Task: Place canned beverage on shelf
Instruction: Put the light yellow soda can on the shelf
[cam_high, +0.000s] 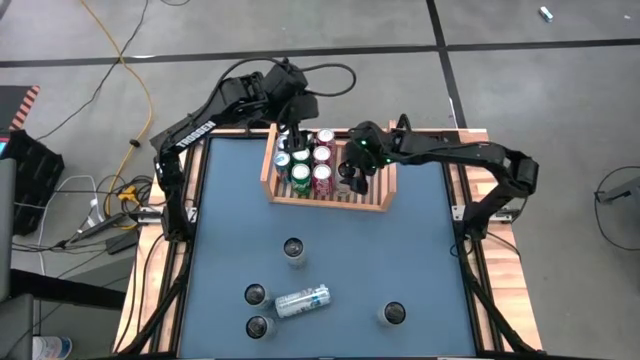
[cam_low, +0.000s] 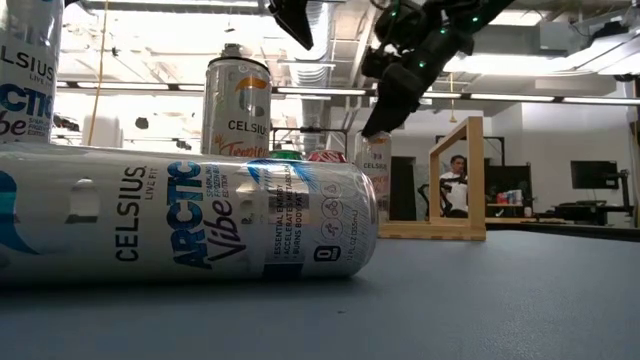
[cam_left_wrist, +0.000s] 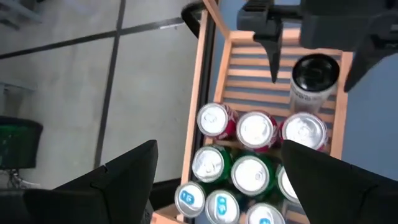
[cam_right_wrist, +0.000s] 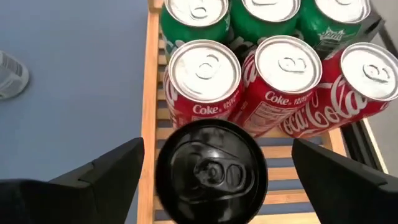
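The wooden shelf (cam_high: 386, 190) stands at the table's far middle and holds rows of blue, green and red cans (cam_high: 301, 165). A black-topped can (cam_right_wrist: 211, 171) stands upright on the slats beside the red cans (cam_right_wrist: 245, 81), at the shelf's open right part. My right gripper (cam_right_wrist: 217, 146) is open, with one finger on either side of this can and a gap at each. My left gripper (cam_left_wrist: 219, 149) is open and hangs above the shelf's far left corner (cam_high: 290, 128), holding nothing. It looks down on the can rows (cam_left_wrist: 249, 155).
Several upright cans (cam_high: 294, 248) (cam_high: 256, 294) (cam_high: 392, 314) stand on the near half of the blue table. A white and blue can (cam_high: 302, 301) lies on its side there, close to the low camera (cam_low: 190, 225). The shelf's right slats (cam_left_wrist: 261, 68) hold a black-topped can.
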